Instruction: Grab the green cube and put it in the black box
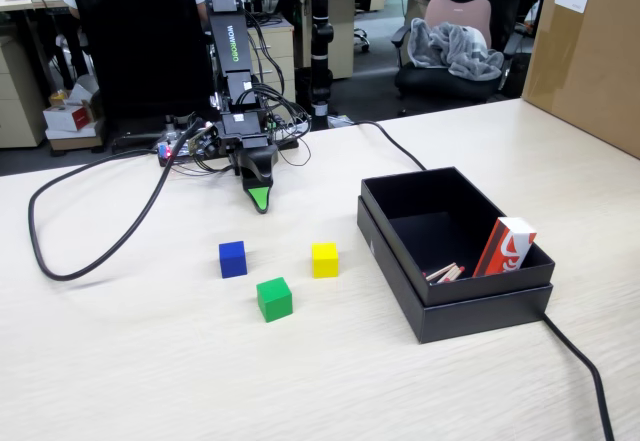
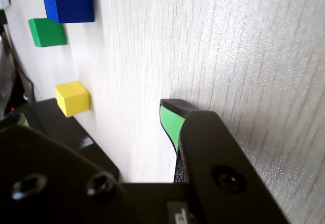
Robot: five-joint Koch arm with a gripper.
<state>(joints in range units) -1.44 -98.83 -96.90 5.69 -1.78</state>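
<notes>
3 cubes sit on the table (image 1: 120, 361): the green cube (image 1: 273, 299) nearest the camera, well left of the black box (image 1: 440, 301). The gripper (image 1: 259, 199) points down behind them, holding nothing; whether its jaws are apart cannot be told.

Even, soft office light falls from above over the pale wood-grain table (image 1: 140, 361), bright without harsh glare, and the small green cube (image 1: 274, 299), just in front of the black green-tipped pincer (image 1: 259, 199) in the fixed view, throws only a faint short shadow. The large matte black box (image 1: 470, 306), off to the pincer's side, keeps a dark, dull interior. Up close in the wrist view, the pincer's own black body (image 2: 223, 183) is soft and out of focus, a small sheen sits on the dark plastic beside it, and the picture lies on its side.
</notes>
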